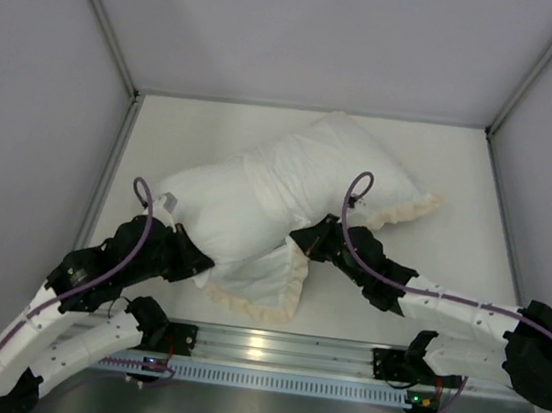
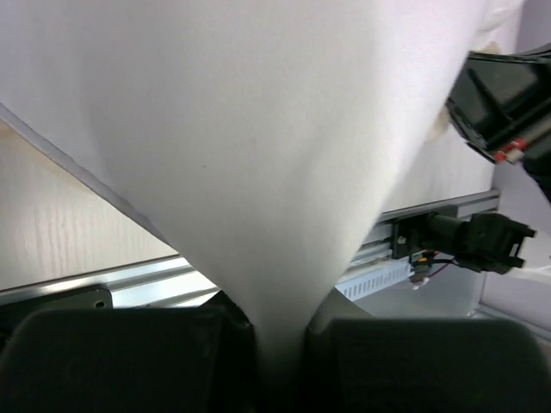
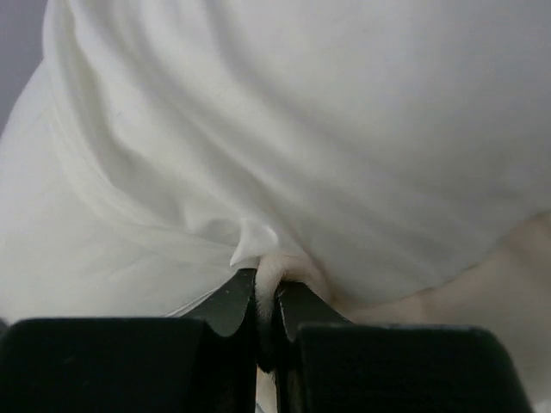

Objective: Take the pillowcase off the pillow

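Currently the left gripper (image 2: 280,331) is clamped tight on a cone of smooth plain white cloth, apparently the near-left corner of the pillow (image 1: 211,204), which lies diagonally mid-table (image 1: 195,126). The right gripper (image 3: 267,301) is closed on a cream fold of the pillowcase (image 1: 257,283) at the pillow's near side. White face up, the case covers the pillow's far-right end, its ruffle (image 1: 396,216) showing there and along the near flap.

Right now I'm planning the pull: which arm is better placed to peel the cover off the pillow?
Right: the right hand pinches the cover at its frilled edge; the left hand is shut on the plain pillow, likely better as anchor.
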`<action>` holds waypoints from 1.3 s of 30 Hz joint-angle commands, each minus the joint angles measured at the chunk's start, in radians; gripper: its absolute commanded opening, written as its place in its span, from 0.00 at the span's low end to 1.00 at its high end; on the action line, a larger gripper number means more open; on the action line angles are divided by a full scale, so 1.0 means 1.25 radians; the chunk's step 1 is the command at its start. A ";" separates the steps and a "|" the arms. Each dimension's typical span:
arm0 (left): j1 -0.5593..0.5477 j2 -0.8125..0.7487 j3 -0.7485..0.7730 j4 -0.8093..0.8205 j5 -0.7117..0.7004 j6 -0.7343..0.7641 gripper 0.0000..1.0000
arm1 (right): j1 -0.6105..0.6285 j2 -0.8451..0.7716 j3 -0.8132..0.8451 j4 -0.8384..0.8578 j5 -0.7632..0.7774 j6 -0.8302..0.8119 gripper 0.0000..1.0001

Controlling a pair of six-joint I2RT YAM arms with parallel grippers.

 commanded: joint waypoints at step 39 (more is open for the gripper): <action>0.000 -0.006 0.403 -0.316 -0.271 0.032 0.00 | -0.464 -0.393 -0.052 -0.585 -0.184 -0.180 0.86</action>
